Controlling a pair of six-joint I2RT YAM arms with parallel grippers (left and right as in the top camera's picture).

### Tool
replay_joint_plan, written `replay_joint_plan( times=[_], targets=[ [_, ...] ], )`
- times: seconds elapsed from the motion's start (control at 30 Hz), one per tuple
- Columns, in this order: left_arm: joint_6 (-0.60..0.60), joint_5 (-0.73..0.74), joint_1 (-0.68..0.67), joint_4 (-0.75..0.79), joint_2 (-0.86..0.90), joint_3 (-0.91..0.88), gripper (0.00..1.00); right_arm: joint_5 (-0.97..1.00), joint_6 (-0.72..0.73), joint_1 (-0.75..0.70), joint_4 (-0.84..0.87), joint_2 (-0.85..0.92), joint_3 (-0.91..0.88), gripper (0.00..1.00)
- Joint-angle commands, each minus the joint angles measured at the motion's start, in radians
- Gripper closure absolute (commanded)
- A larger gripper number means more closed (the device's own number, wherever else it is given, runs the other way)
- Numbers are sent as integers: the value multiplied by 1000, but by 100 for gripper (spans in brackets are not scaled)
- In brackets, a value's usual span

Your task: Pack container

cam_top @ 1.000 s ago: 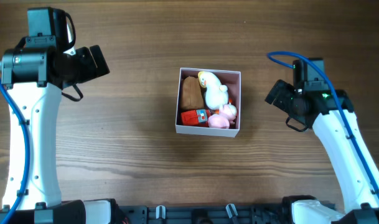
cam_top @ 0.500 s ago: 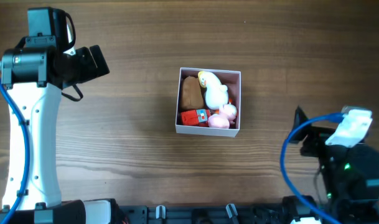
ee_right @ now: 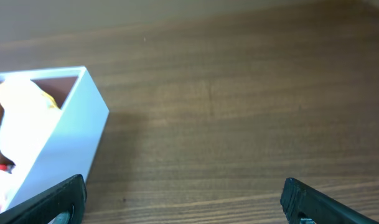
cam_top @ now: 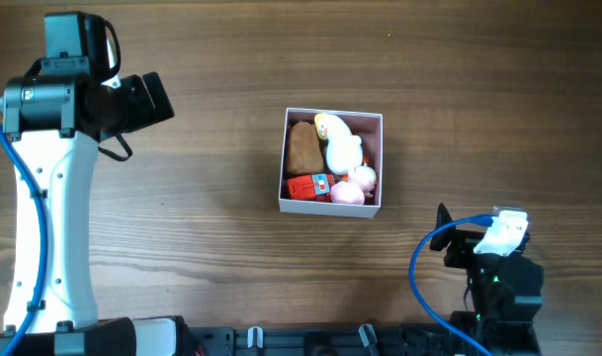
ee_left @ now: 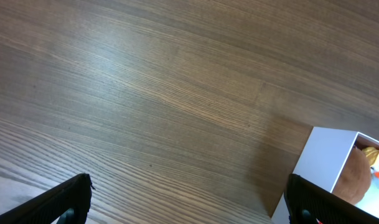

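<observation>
The container (cam_top: 327, 208), a square white box with a pale pink inside, sits at the table's middle. It holds a brown toy (cam_top: 302, 146), a white and yellow duck (cam_top: 340, 146), a red toy (cam_top: 307, 186) and a pink toy (cam_top: 352, 188). My left gripper (cam_top: 158, 95) is open and empty, well to the left of the box. Its wrist view shows it over bare wood (ee_left: 189, 208) with the box corner (ee_left: 326, 155) at the right. My right gripper (cam_top: 445, 247) is open and empty at the front right. Its wrist view shows it (ee_right: 183, 202) beside the box's wall (ee_right: 65, 140).
The brown wooden table (cam_top: 212, 227) lies bare around the box. My left arm (cam_top: 43, 198) stands along the left side. My right arm's base and blue cable (cam_top: 424, 287) sit at the front right edge.
My right arm has pulled back from beside the box's right side to the front right corner of the table. The left arm and the toys have not moved.
</observation>
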Motion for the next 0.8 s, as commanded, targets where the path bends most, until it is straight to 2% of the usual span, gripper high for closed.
replay_joint_plan(
  times=[0.0, 0.67, 0.77],
  targets=[
    [-12, 1, 3, 4, -3, -5, 0, -20, 23, -4, 29, -22, -43, 0],
    [-12, 1, 2, 4, -4, -5, 0, -20, 22, -4, 14, -22, -59, 0],
    [-12, 1, -30, 4, -60, -6, 0, -20, 23, -4, 14, -22, -59, 1]
  ],
)
